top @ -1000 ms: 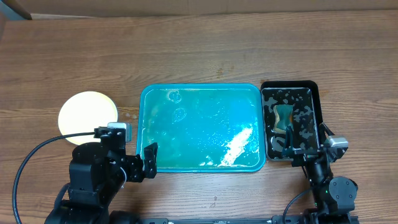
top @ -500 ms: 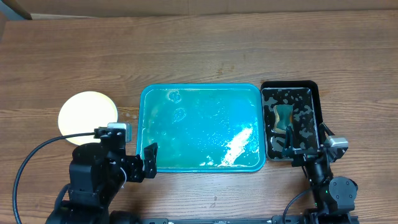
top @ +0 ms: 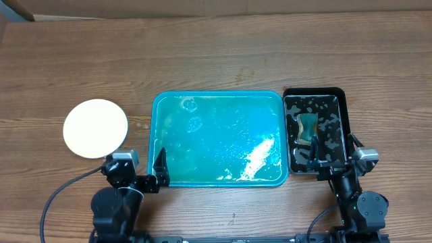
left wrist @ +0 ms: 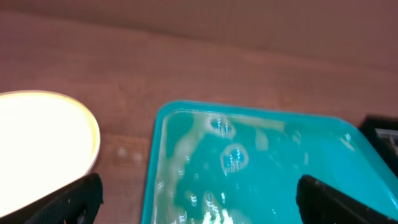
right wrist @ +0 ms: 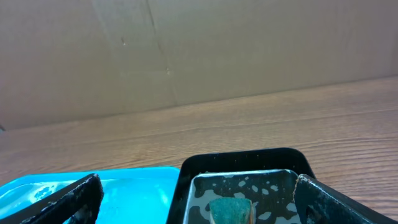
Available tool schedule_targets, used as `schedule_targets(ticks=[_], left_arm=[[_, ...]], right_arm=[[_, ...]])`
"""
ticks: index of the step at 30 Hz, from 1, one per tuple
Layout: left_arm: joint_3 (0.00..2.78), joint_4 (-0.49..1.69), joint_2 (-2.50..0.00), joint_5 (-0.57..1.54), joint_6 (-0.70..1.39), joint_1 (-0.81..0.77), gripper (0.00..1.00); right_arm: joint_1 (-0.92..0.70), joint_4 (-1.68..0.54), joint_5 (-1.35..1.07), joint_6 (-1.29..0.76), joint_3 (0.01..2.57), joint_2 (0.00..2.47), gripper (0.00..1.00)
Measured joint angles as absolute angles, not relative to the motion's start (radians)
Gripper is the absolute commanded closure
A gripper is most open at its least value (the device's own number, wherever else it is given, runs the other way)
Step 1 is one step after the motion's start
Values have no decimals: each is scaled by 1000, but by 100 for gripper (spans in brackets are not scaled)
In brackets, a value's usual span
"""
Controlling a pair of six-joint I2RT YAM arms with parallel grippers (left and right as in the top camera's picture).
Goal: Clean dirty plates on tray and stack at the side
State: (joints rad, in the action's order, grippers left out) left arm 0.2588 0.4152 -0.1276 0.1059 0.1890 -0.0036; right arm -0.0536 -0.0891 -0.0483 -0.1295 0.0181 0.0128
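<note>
A round pale plate [top: 95, 128] lies on the table left of the teal tray [top: 223, 101]; I cannot tell whether other plates lie under it. It shows bright in the left wrist view [left wrist: 37, 143]. The tray is wet and shiny and holds no plates; it also shows in the left wrist view [left wrist: 280, 180] and the right wrist view [right wrist: 137, 186]. My left gripper [top: 138, 172] [left wrist: 199, 205] is open and empty at the tray's front left corner. My right gripper [top: 332, 156] [right wrist: 205, 208] is open and empty over the front end of the black tub [top: 339, 94].
The black tub [right wrist: 249, 160] stands right of the tray and holds soapy water and a green sponge [top: 307, 128] [right wrist: 231, 210]. A brown cardboard wall [right wrist: 186, 50] runs along the table's far edge. Wooden table [top: 216, 54] extends behind the tray.
My left arm has pulled back and dropped toward the front edge, uncovering the whole plate. The right arm, tray and tub have not moved.
</note>
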Motion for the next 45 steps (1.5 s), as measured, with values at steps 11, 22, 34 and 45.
schedule_targets(ticks=[11,22,34,45], left_arm=[[29,-90,-16,139,172,21,0],[8,59,-14,167,58,20,0],[8,57,-13,184,48,21,0],[8,57,-13,184,48,21,0]], right_arm=[[-53,-89,-49,-130,18,13,0],[-53,-88,-49,-130,19,13,0],[-53,-89,-49,-130,19,13,0],[-53,-89,-49,-130,18,13,0]])
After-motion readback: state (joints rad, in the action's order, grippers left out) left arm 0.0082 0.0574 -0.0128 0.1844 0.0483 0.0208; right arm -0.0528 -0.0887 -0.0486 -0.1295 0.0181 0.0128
